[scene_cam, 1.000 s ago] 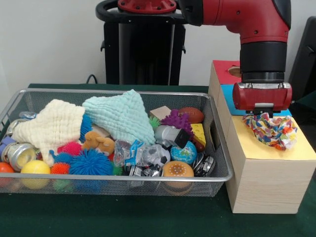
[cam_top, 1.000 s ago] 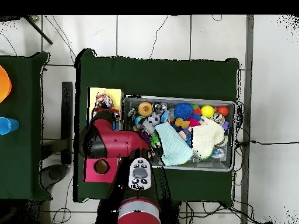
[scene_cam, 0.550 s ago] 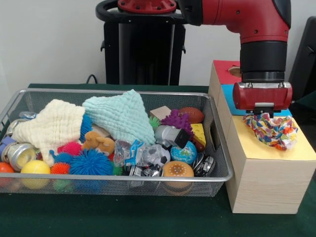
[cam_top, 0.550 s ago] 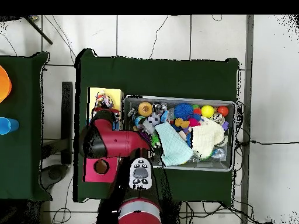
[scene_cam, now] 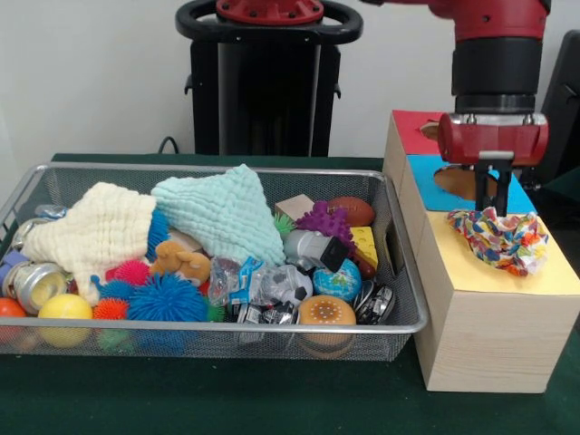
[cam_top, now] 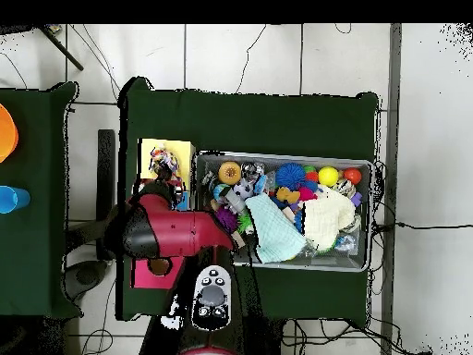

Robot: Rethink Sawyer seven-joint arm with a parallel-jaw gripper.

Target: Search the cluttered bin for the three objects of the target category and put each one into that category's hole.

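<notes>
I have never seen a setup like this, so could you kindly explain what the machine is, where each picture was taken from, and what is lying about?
The red and black machine is a robot arm with a claw at its end. One picture faces it from across the table; the other looks straight down from above. On the green table stands a wire bin packed with clutter: a cream cloth, a mint cloth, spiky balls, a yellow ball and small toys. Beside it is a wooden box with red, blue and yellow panels on top; the blue one shows a hole. A colourful cloth lies bunched on the yellow panel. The claw hangs just above that cloth and holds nothing; I cannot tell whether it is open or closed.
</notes>
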